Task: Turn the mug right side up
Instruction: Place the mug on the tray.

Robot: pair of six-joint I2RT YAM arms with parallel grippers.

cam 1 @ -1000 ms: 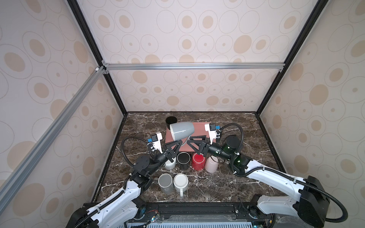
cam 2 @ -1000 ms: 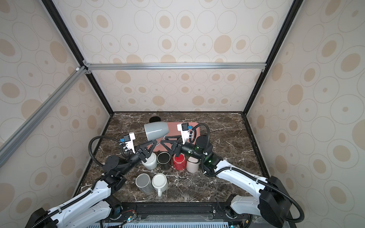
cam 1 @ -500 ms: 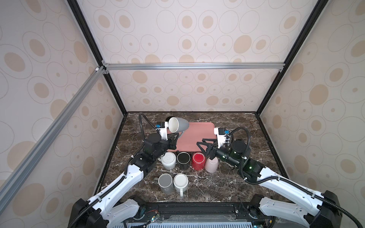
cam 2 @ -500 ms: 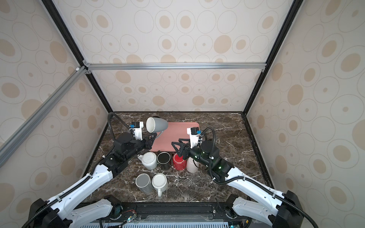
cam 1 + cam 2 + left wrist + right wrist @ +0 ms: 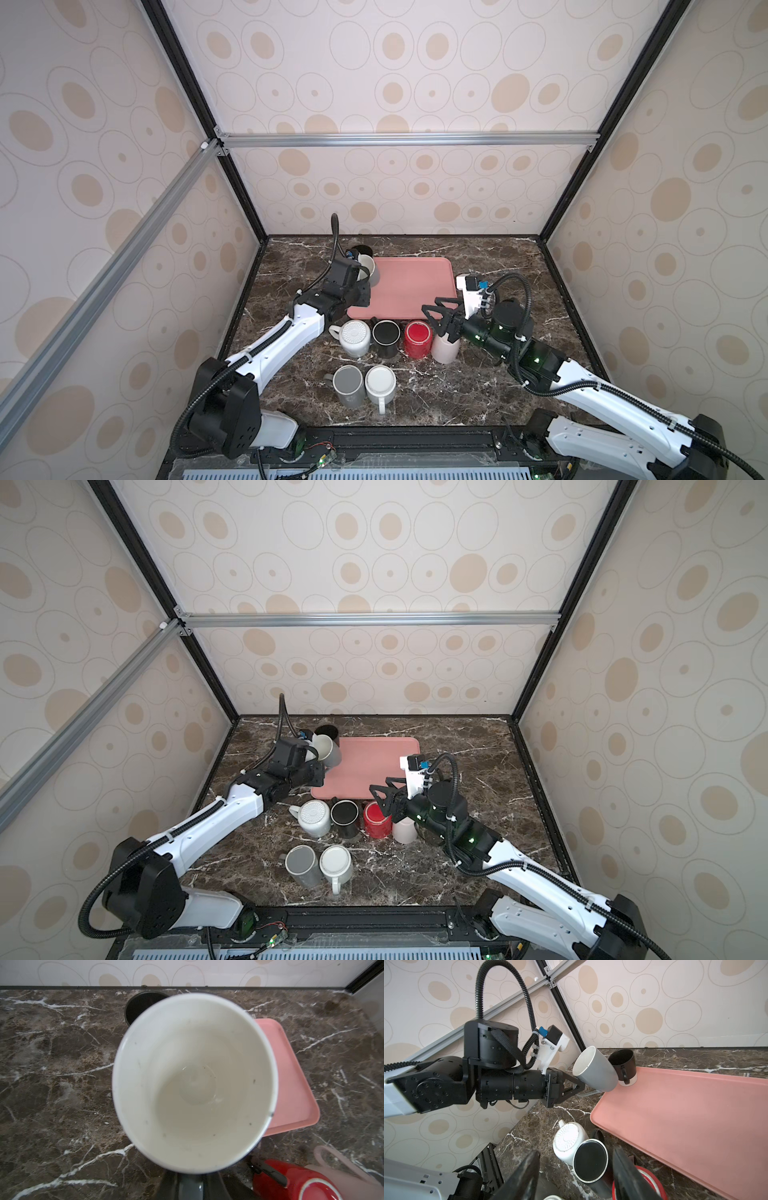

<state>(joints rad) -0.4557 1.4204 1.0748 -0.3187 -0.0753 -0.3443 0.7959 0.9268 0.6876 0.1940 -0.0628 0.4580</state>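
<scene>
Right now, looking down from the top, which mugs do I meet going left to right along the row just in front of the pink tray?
white mug → black mug → red mug → pale pink mug

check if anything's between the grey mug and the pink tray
Nothing visible: the pink tray lies bare below the grey mug held by the left gripper. A black mug stands close by, at the tray's corner.
</scene>
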